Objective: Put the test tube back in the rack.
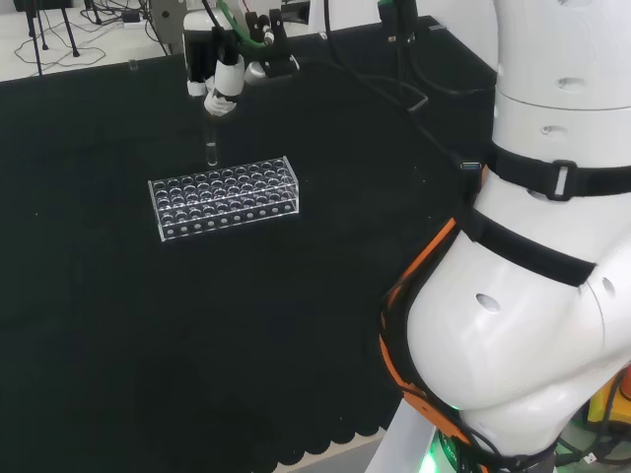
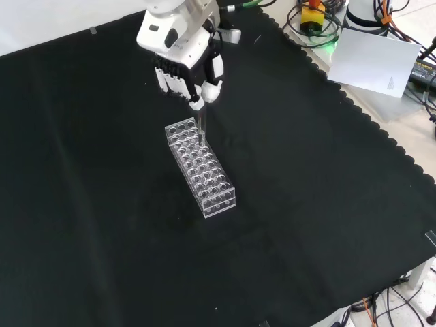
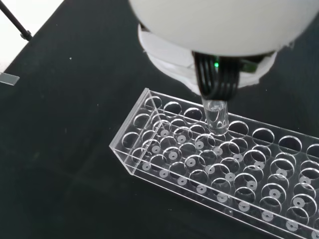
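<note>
Fingers point(image 2: 196, 87) curled round the top of a clear glass test tube point(image 1: 211, 148), pinching it upright. Hand point(image 2: 178, 51) poised over the far end of the clear acrylic test tube rack point(image 2: 201, 167) as the front view shows it, near the back row in the head view. Tube hanging straight down from the grip, its rounded lower end just above the rack's top plate, over a hole a few places in from the end wall in the wrist view; whether already touching the rim, impossible to tell. Every hole in sight unfilled.

To do this step well: keep the tube vertical, since any tilt would likely catch the tip on the edge of a hole. Centre the rounded end over one hole before going lower, judging alignment from the wrist view. Lower slowly and straight, so the tube passes the upper plate and meets the matching hole in the plate beneath. Release only once the tube sits at the bottom. Rack light and free-standing on the black-clothed tabletop point(image 1: 148, 335), so a sideways nudge could probably slide it.
</note>
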